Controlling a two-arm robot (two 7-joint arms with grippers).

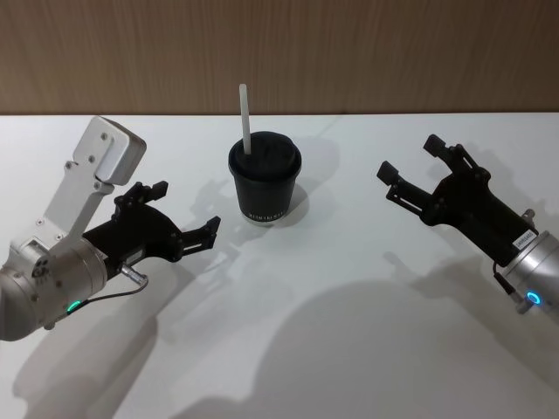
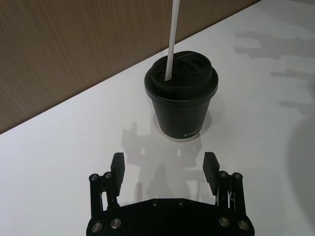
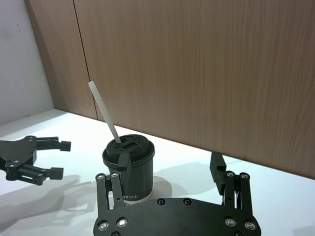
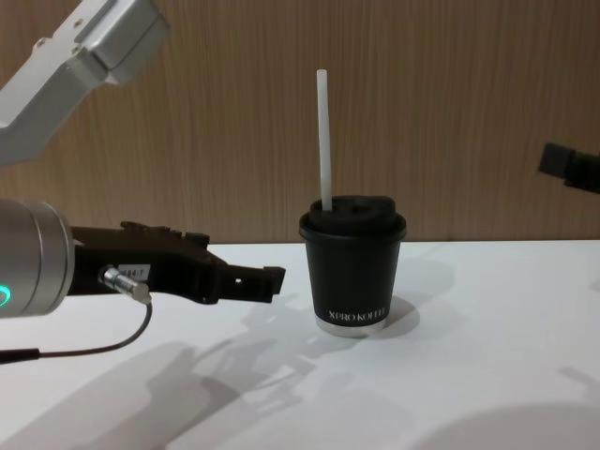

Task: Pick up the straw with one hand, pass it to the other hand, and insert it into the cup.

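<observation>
Fingers of both grippers, left point(image 1: 185, 216) and right point(image 1: 417, 169), are spread, empty. Straw point(image 1: 245, 119) is seated in cup point(image 1: 265, 179) lid on bench point(image 1: 332, 288). Cup could be toppled if clipped during retreat.

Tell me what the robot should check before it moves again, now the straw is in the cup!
1. Straw is in the cup, through the lid: ok.
2. Cup stands upright on the table: ok.
3. Left gripper is open, holds nothing and sits apart from the cup on its left: ok.
4. Right gripper is open, holds nothing and sits apart from the cup on its right: ok.
5. Straw reaches the bottom of the cup: cannot tell, the lid hides it.
6. Straw stands close to upright, leaning only a little: ok.
</observation>
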